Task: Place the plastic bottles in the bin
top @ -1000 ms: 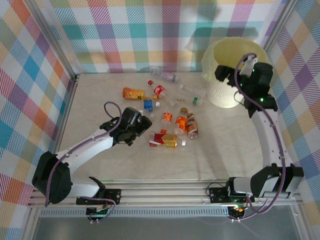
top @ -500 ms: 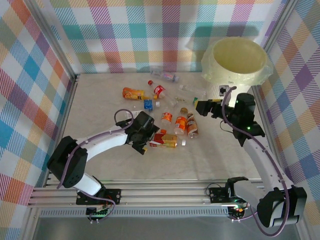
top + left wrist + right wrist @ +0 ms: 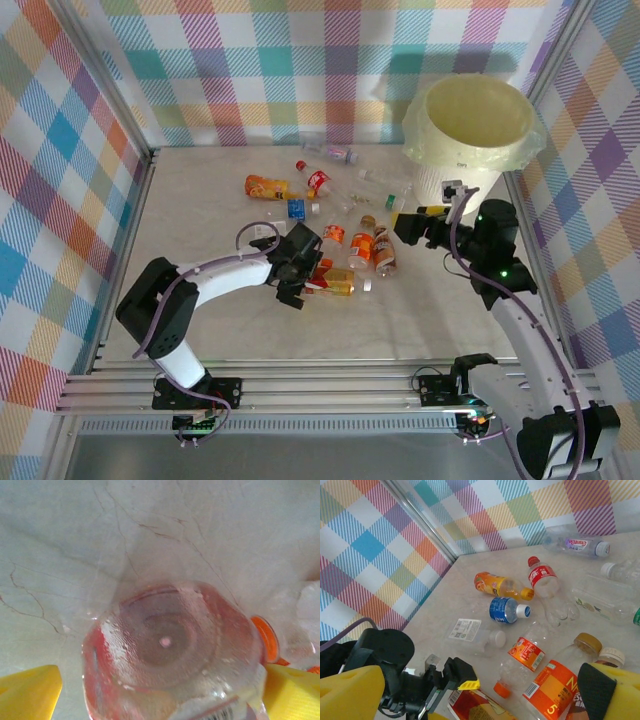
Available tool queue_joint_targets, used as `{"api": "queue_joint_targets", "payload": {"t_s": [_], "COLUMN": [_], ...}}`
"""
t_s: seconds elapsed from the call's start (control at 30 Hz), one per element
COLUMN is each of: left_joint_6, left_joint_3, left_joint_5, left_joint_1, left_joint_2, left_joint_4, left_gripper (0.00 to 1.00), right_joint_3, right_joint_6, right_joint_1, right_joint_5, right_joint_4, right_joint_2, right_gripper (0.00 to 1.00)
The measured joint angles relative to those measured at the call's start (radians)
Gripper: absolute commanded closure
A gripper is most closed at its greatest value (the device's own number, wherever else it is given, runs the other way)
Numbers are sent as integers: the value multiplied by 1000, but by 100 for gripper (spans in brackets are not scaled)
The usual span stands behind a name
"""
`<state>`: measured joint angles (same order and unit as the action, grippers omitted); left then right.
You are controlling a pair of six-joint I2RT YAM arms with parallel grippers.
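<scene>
Left tool (image 3: 306, 282) moved in, red-labelled bottle (image 3: 170, 650) lying flat, base towards it

1. The red-labelled bottle (image 3: 170, 650) sits so near the left wrist camera that it blurs — its lower body runs off the bottom edge.
2. In the right wrist view a green cap (image 3: 637, 616) is sliced by the right edge.
3. From above, the left gripper (image 3: 308, 278) hides its jaws.

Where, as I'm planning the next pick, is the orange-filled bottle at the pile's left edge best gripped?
Probably across the mid-body of the orange-filled bottle, coming straight down from above: it lies on its side, with bare table along both long sides.
</scene>
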<state>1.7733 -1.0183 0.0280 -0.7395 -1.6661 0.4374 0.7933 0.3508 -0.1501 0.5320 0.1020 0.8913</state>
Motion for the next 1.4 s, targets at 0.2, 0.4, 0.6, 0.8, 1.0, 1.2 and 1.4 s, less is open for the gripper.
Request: {"api": "queue_joint_targets", "payload": {"t_s": [0.2, 0.4, 0.6, 0.8, 1.0, 1.2, 1.4], "left_joint_6": [42, 48, 48, 47, 21, -103, -307], "left_joint_3": [-3, -35, -39, -39, -28, -2, 29], "left_joint_5": [-11, -21, -48, -56, -76, -184, -285], "left_joint_1": [0, -12, -29, -32, -38, -39, -39], "left_joint_2": [-56, -84, -87, -86, -71, -3, 182], "left_joint_4": [-19, 25, 39, 39, 31, -13, -56], "left_gripper": [7, 16, 27, 36, 43, 45, 46], "right_joint_3": [-33, -33, -33, -33, -34, -34, -34], "right_joint_6": [8, 7, 7, 7, 8, 7, 7], "right_joint_1": [0, 0, 0, 0, 0, 0, 0], "right_joint_5": [1, 1, 5, 8, 8, 20, 60], "right_joint_4": [39, 58, 58, 58, 57, 57, 57], "right_joint_2": [-13, -13, -7, 2, 15, 16, 16], "right_gripper": [0, 0, 0, 0, 0, 0, 0]}}
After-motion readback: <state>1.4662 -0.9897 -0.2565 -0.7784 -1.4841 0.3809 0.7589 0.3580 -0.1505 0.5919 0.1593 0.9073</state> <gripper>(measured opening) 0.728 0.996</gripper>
